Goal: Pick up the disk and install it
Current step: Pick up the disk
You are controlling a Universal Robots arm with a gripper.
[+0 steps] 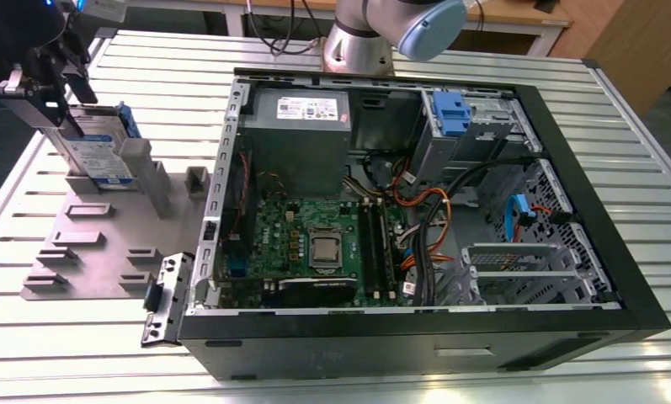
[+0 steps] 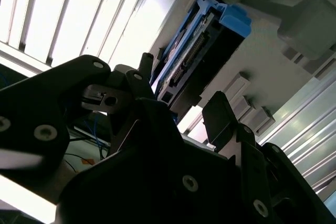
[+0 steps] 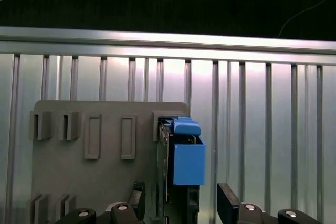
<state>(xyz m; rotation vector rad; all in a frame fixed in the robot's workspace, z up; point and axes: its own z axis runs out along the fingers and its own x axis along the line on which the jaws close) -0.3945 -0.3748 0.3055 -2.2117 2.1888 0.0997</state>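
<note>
I see my claw [image 3: 182, 196] spread with a gap on each side of the upright disk [image 3: 188, 162], whose grey holder plate [image 1: 99, 252] sits just beside the open computer case [image 1: 425, 341], where orange and black cables [image 1: 418, 199] crowd the room beside the drive bay [image 1: 483, 118].

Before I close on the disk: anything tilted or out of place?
Nothing stands out. The disk stands upright in its slot on the grey holder, and the open gripper straddles it, a finger on each side.

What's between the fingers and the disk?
Nothing. In the first wrist view the open fingers of the gripper flank the disk, with a bare gap on either side, over the grey fixture plate.
</note>
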